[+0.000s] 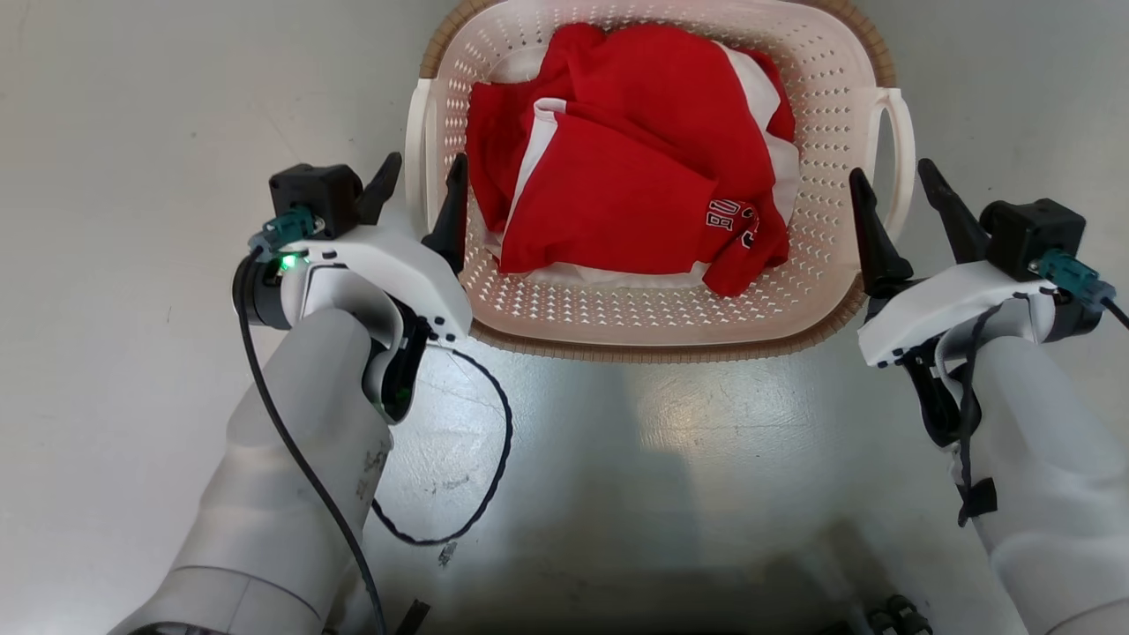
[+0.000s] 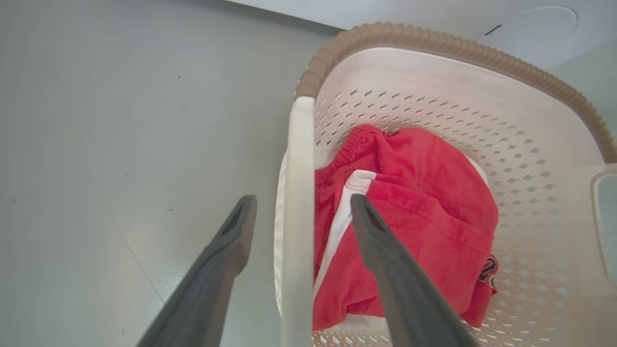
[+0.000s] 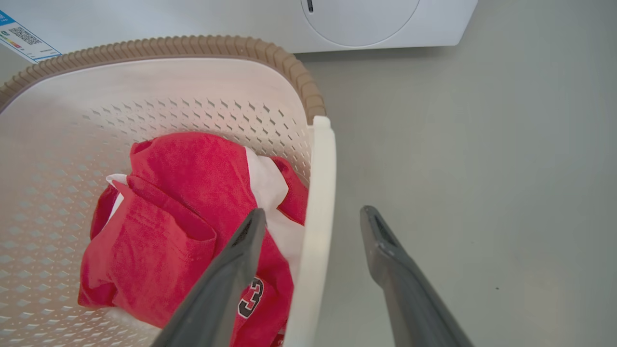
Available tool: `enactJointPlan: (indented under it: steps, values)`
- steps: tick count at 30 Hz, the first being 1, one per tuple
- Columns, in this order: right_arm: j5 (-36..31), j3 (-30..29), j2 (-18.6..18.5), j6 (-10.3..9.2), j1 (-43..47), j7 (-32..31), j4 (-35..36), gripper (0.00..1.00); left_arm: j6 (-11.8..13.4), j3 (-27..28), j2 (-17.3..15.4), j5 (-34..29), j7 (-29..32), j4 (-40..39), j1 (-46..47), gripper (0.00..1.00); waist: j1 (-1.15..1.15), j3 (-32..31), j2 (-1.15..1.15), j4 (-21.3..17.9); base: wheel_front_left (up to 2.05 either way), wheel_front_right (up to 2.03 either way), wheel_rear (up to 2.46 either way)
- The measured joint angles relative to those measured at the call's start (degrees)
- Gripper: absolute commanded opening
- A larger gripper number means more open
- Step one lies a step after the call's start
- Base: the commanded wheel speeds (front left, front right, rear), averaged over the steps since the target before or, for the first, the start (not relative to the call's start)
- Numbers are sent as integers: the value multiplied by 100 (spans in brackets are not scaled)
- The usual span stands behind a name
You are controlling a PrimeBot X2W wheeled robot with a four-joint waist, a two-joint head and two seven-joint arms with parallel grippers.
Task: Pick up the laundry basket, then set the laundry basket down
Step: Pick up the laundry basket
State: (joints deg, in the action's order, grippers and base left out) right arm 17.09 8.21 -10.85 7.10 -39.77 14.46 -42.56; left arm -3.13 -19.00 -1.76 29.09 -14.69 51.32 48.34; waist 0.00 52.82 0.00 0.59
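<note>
Cream perforated plastic laundry basket (image 1: 617, 304) holds crumpled red cloth (image 1: 617, 176); left claw (image 1: 425, 160) and right claw (image 1: 892, 169) spread astride its handles (image 1: 901, 132).

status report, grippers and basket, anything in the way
left gripper open astride left handle; right gripper open astride right handle. laundry basket on floor, red clothes inside. washer just beyond it.
</note>
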Motion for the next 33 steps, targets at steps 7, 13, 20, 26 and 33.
enactJointPlan:
  steps: [7,13,20,26,33]
  values:
    - [68,225,-13,3,-402,0,-480,100,-43,-327,2,331,0,390,296,100,0,116,0,29,0,0,0]
    - [132,350,-33,3,-632,0,-712,100,-42,-679,3,628,0,724,561,100,0,259,0,30,0,0,0]
    - [237,478,-43,3,-760,0,-858,100,-37,-914,7,840,0,955,794,100,0,364,0,13,0,0,0]
    - [290,576,-41,3,-762,0,-867,41,10,-1014,5,978,0,994,875,57,0,362,0,-7,0,0,0]
    - [425,733,-26,-3,-888,0,-901,0,60,-1184,-7,1136,-1,1091,871,0,0,298,0,-11,0,0,0]
